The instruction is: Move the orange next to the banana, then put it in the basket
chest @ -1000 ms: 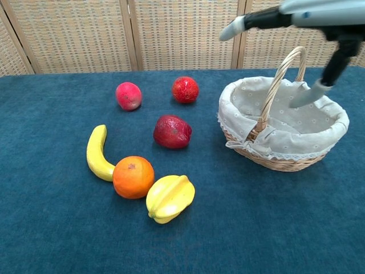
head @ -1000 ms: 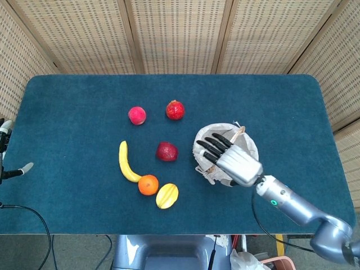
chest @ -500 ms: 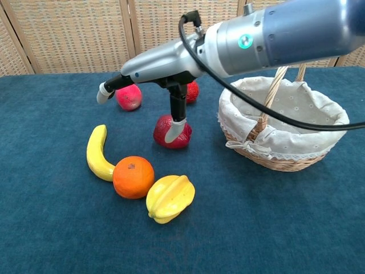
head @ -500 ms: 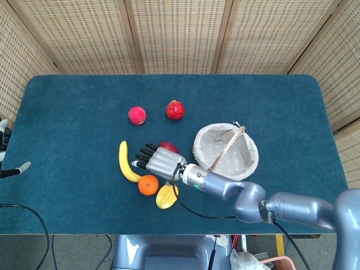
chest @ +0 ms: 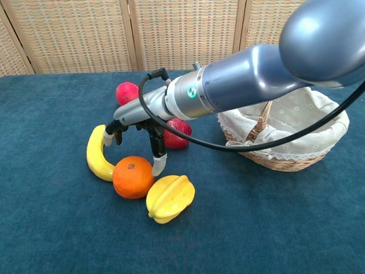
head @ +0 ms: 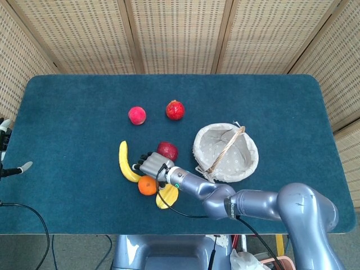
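Observation:
The orange (head: 147,185) (chest: 132,177) lies on the blue table, touching the lower end of the yellow banana (head: 125,162) (chest: 97,153). My right hand (head: 151,164) (chest: 137,123) hovers just above and behind the orange with its fingers spread; one fingertip (chest: 159,164) reaches down the orange's right side and another hangs by the banana. It grips nothing. The wicker basket (head: 222,143) (chest: 285,154) with white lining stands to the right, with nothing in it. Only a sliver of my left hand (head: 23,167) shows at the table's left edge.
A yellow star fruit (head: 167,196) (chest: 169,197) touches the orange's right side. A dark red fruit (head: 167,149) (chest: 178,135) sits behind the hand. A pink peach (head: 136,115) (chest: 125,91) and a red pomegranate (head: 175,109) lie farther back.
My right hand has swung from over the basket leftward across the table and dropped down to just above the orange. The fruits have not moved.

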### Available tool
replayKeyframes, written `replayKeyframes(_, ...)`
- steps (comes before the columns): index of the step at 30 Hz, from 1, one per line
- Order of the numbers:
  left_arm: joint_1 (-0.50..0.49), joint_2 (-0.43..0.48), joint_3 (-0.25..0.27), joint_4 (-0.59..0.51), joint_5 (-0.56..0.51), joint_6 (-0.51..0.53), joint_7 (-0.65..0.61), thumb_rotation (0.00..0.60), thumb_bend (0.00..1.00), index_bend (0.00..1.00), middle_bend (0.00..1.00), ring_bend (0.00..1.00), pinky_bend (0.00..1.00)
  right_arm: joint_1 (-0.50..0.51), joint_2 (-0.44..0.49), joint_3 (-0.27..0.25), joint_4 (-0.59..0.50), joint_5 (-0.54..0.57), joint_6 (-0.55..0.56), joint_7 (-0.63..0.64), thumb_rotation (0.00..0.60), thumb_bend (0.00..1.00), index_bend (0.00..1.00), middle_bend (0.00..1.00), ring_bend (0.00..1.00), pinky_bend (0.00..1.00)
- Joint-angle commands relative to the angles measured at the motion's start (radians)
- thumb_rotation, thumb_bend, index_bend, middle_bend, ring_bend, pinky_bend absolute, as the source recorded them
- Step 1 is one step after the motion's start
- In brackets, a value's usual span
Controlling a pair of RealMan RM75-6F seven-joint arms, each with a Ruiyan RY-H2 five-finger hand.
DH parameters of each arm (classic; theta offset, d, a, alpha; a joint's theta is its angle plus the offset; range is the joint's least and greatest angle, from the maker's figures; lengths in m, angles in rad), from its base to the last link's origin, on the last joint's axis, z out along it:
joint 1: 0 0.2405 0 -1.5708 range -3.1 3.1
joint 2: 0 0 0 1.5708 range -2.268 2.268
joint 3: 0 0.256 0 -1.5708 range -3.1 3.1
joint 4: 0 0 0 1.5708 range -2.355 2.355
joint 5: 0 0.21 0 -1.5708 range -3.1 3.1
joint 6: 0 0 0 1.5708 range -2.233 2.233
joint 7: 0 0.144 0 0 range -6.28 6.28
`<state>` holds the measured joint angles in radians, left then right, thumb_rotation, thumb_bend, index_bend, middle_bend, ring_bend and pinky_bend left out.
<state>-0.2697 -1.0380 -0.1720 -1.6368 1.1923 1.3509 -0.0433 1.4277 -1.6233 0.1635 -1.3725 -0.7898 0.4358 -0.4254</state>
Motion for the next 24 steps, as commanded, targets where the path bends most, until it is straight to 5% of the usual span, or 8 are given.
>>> replayKeyframes(1, 0.002, 0.001, -0.002, -0.001, 0.002, -0.003, -0.003, 0.600, 0.00, 0.00, 0.00, 0.00, 0.00, 0.061, -0.034, -0.043, -0.004, 0.083, 0.036, -0.028, 0.600, 0.05, 0.12, 0.15, 0.08, 0.15)
replayKeyframes(11, 0.006, 0.005, -0.009, -0.002, 0.009, -0.013, -0.015, 0.600, 0.00, 0.00, 0.00, 0.00, 0.00, 0.117, -0.075, -0.095, 0.015, 0.153, 0.067, -0.046, 0.600, 0.05, 0.18, 0.18, 0.10, 0.16)
replayKeyframes(17, 0.009, 0.008, -0.012, 0.001, 0.010, -0.018, -0.025, 0.600, 0.00, 0.00, 0.00, 0.00, 0.00, 0.121, -0.102, -0.108, 0.036, 0.149, 0.097, -0.048, 0.600, 0.16, 0.41, 0.42, 0.33, 0.48)
replayKeyframes(24, 0.009, 0.010, -0.016, 0.004, 0.013, -0.028, -0.033, 0.600, 0.00, 0.00, 0.00, 0.00, 0.00, 0.074, -0.109, -0.074, 0.034, 0.047, 0.156, 0.002, 0.600, 0.26, 0.50, 0.50, 0.38, 0.54)
